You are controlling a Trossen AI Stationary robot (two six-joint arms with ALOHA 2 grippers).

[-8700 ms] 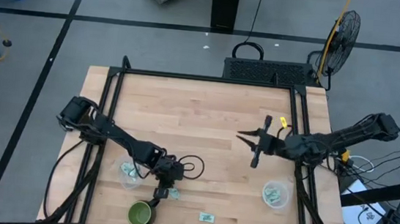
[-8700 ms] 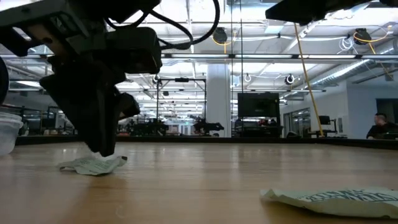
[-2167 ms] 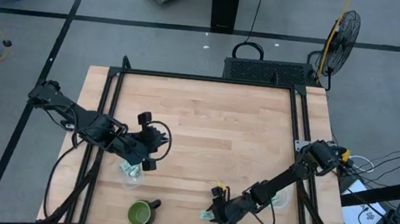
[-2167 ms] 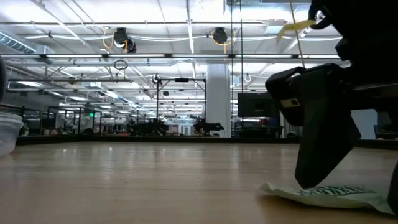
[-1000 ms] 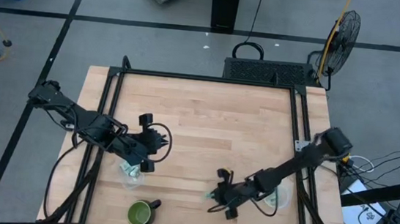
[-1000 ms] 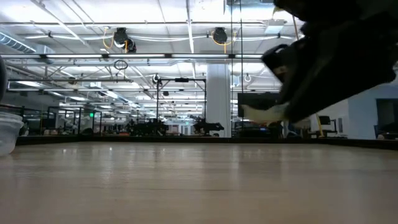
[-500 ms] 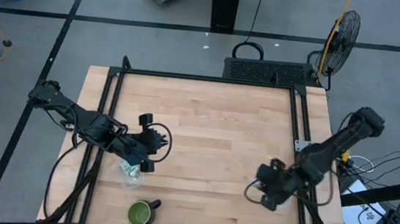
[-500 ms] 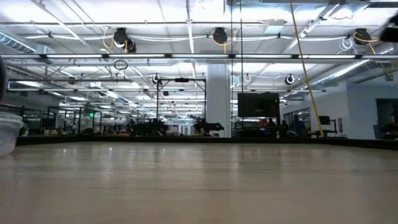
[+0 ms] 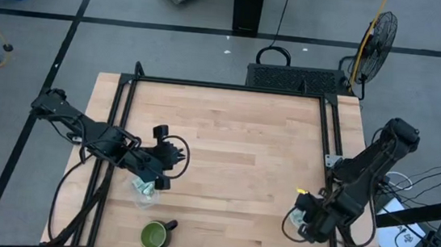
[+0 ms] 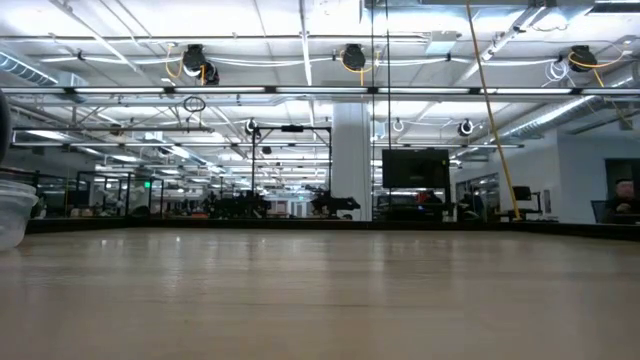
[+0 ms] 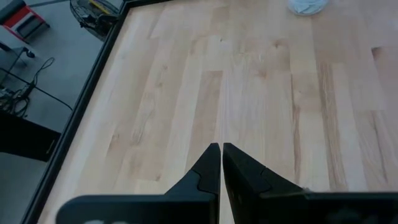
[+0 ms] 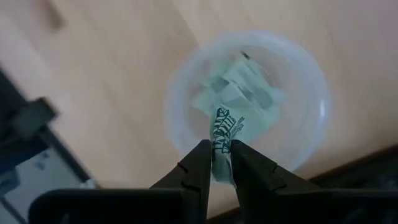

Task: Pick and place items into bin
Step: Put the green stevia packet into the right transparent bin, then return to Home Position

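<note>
Waiting at the table's (image 9: 227, 140) left side, the left end effector (image 11: 221, 163) is hanging over bare wood with its fingers pressed together and nothing between them; it is sitting just beside the left clear cup (image 9: 144, 192), which is holding at least one pale green packet. Just nearer the front edge, the dark green mug (image 9: 154, 235) is standing apart from the work. Moving right across the boards, no loose packets are showing on the open surface in the high view. Near the right rail, the right end effector (image 12: 221, 163) is hovering directly above the right clear cup (image 12: 249, 102), pinching one green-and-white packet (image 12: 222, 134) by its upper end so that it is dangling over the mouth. That cup is already holding several packets (image 12: 239, 90). Centring over the opening is presumably meant to let the packet fall inside rather than catch the rim.
</note>
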